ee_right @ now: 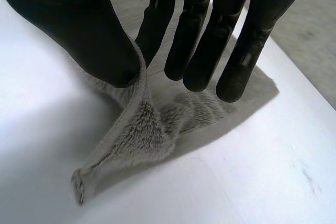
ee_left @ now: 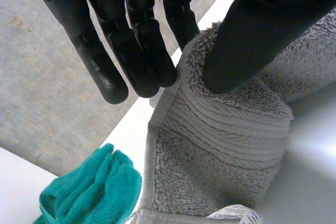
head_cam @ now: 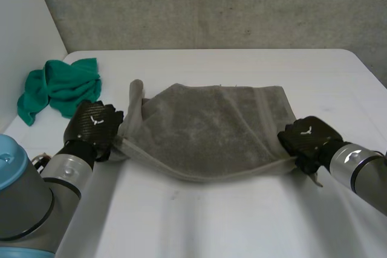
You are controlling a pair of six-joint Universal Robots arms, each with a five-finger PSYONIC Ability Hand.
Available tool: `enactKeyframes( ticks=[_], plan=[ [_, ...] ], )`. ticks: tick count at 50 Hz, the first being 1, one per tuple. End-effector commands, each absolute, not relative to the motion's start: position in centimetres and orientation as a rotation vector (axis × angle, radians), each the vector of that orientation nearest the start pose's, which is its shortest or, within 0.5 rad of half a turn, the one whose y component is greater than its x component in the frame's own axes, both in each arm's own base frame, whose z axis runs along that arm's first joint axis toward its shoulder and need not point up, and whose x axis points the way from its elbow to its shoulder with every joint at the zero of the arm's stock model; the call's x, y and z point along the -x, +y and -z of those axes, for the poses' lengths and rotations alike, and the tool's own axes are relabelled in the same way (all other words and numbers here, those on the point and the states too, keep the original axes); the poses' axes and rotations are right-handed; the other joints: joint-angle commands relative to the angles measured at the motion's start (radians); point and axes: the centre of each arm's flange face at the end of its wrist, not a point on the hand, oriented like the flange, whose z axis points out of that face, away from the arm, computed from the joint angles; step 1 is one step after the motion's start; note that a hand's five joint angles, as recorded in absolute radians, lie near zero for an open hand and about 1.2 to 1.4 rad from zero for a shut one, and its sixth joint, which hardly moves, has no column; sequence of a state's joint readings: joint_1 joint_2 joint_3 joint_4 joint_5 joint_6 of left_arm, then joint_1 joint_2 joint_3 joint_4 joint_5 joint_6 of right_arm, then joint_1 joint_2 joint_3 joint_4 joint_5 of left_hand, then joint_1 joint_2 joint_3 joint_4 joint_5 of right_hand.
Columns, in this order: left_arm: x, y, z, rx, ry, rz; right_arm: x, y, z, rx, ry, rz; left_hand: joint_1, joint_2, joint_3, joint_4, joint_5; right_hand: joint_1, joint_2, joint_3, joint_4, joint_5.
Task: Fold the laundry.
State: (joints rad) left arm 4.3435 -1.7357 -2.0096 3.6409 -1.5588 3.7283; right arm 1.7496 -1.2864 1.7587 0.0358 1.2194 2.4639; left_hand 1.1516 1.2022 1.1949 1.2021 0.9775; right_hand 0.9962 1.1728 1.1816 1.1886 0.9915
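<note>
A grey towel (head_cam: 205, 128) lies across the middle of the white table (head_cam: 242, 222), its near edge raised and sagging between my two hands. My left hand (head_cam: 94, 126) holds the towel's left end. In the left wrist view the thumb (ee_left: 262, 30) presses the banded towel edge (ee_left: 220, 150) against the straight fingers (ee_left: 136, 40). My right hand (head_cam: 308, 140) is at the towel's right near corner. In the right wrist view its thumb (ee_right: 79, 30) pinches the towel hem (ee_right: 142, 129) against a finger (ee_right: 157, 19), and the corner hangs down to the table.
A crumpled green cloth (head_cam: 57, 89) lies at the table's far left, just beyond my left hand; it also lies beyond the towel's edge (ee_left: 89, 192). A white label (ee_left: 233, 214) is sewn on the towel hem. A concrete wall (head_cam: 211, 4) rises behind the table.
</note>
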Motion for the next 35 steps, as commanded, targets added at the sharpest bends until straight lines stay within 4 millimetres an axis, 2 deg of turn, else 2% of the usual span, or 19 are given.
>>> enactKeyframes(
  ticks=[1, 5, 7, 13, 17, 26, 31, 33, 35],
  plan=[
    [23.3, -23.5, -18.6, -1.018, 1.948, 2.047, -19.8, -27.7, -17.3, 0.943, 2.323, 1.605, 0.245, 0.194, 0.201, 0.194, 0.244, 0.079, -0.097, -0.106, -0.113, -0.091],
    [23.4, -23.8, -18.9, -1.016, 1.941, 2.059, -18.9, -28.2, -17.2, 0.814, 2.351, 1.560, 0.245, 0.194, 0.201, 0.194, 0.244, -0.001, -0.177, -0.186, -0.193, -0.171],
    [23.5, -24.0, -19.0, -1.010, 1.933, 2.066, -18.5, -28.4, -16.8, 0.775, 2.369, 1.529, 0.245, 0.194, 0.201, 0.194, 0.244, -0.176, -0.353, -0.361, -0.368, -0.346],
    [23.7, -24.9, -19.4, -1.000, 1.917, 2.080, -18.2, -27.9, -15.5, 0.749, 2.432, 1.395, 0.245, 0.194, 0.201, 0.194, 0.244, -0.388, -0.565, -0.573, -0.580, -0.558],
    [23.9, -25.6, -19.3, -0.995, 1.915, 2.081, -18.0, -27.3, -14.6, 0.736, 2.462, 1.305, 0.245, 0.194, 0.201, 0.194, 0.244, -0.438, -0.615, -0.624, -0.631, -0.608],
    [24.4, -26.5, -19.0, -1.002, 1.915, 2.075, -18.2, -26.0, -13.7, 0.749, 2.436, 1.235, 0.245, 0.194, 0.201, 0.194, 0.244, -0.444, -0.621, -0.630, -0.637, -0.614],
    [24.5, -26.8, -18.9, -1.002, 1.913, 2.076, -18.2, -26.5, -13.3, 0.762, 2.412, 1.313, 0.245, 0.194, 0.201, 0.194, 0.244, -0.412, -0.589, -0.598, -0.605, -0.582],
    [24.5, -26.9, -18.9, -1.002, 1.913, 2.076, -18.4, -26.8, -12.9, 0.776, 2.392, 1.357, 0.245, 0.194, 0.201, 0.194, 0.244, -0.298, -0.475, -0.484, -0.491, -0.468],
    [24.5, -26.9, -18.8, -1.000, 1.917, 2.076, -18.4, -27.2, -12.7, 0.782, 2.383, 1.391, 0.245, 0.194, 0.201, 0.194, 0.244, -0.082, -0.258, -0.267, -0.274, -0.251]
  ],
)
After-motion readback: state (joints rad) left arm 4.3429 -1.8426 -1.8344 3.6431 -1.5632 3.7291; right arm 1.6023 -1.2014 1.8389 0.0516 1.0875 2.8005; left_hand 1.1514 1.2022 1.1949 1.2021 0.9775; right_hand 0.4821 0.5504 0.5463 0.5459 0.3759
